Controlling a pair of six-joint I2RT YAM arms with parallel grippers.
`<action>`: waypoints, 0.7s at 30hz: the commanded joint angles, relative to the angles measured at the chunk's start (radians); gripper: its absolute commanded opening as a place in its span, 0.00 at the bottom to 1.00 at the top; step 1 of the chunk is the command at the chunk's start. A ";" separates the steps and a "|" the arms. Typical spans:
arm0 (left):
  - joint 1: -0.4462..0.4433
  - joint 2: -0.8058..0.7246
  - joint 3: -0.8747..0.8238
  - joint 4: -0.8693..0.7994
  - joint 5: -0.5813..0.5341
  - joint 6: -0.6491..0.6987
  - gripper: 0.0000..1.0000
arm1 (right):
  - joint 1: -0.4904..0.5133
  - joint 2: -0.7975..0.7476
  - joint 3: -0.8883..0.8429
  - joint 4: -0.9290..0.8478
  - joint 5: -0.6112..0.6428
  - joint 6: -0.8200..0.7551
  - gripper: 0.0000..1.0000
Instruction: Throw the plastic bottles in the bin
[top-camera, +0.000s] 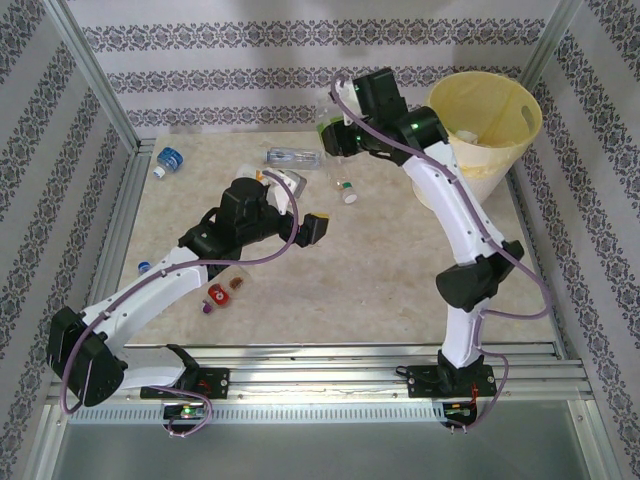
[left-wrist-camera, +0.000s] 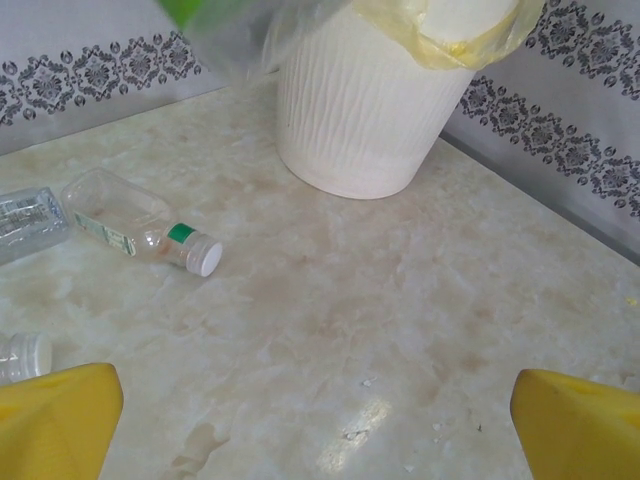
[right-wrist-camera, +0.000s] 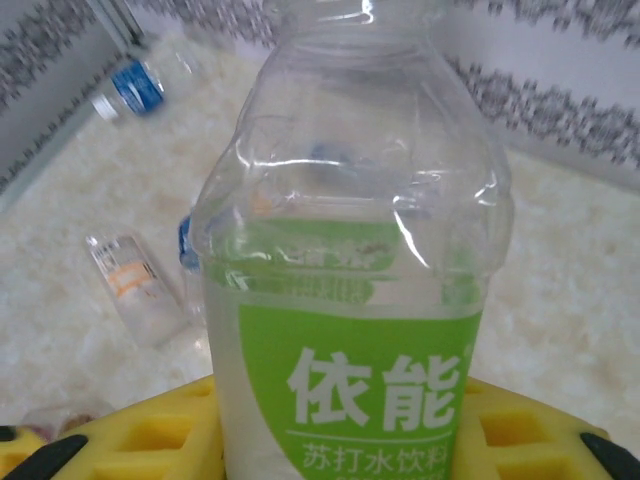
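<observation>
Right gripper (top-camera: 336, 133) clamped on a clear bottle (right-wrist-camera: 350, 250) with a green label. The yellow moulded pads pinch its lower body, and its long axis runs crosswise to the claw, neck end up. Walls thin, dented, glossy. It is held above the far edge of the table (top-camera: 400, 270), about mid-width. The bin (top-camera: 487, 172) stands to its right in the far right corner, so I judge the carry to be a sideways swing over the rim, not yet reached. Bin: white, round, tapering, finely ribbed outside, far wider than the bottle. Right arm clearly nearer. Left gripper (left-wrist-camera: 320, 435) fingers wide apart, empty, mid-table. Loose bottles lie flat: white-capped one (left-wrist-camera: 135, 228), blue-labelled one (top-camera: 170, 158) at far left.
</observation>
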 joint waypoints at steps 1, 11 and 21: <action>0.018 0.009 0.034 0.049 0.022 -0.012 1.00 | 0.009 -0.076 0.028 0.077 0.046 -0.030 0.27; 0.017 0.006 0.051 0.063 0.023 -0.007 1.00 | -0.004 -0.265 -0.074 0.240 0.109 -0.073 0.27; 0.019 0.026 0.065 0.079 0.041 -0.012 1.00 | -0.048 -0.436 -0.150 0.345 0.184 -0.115 0.27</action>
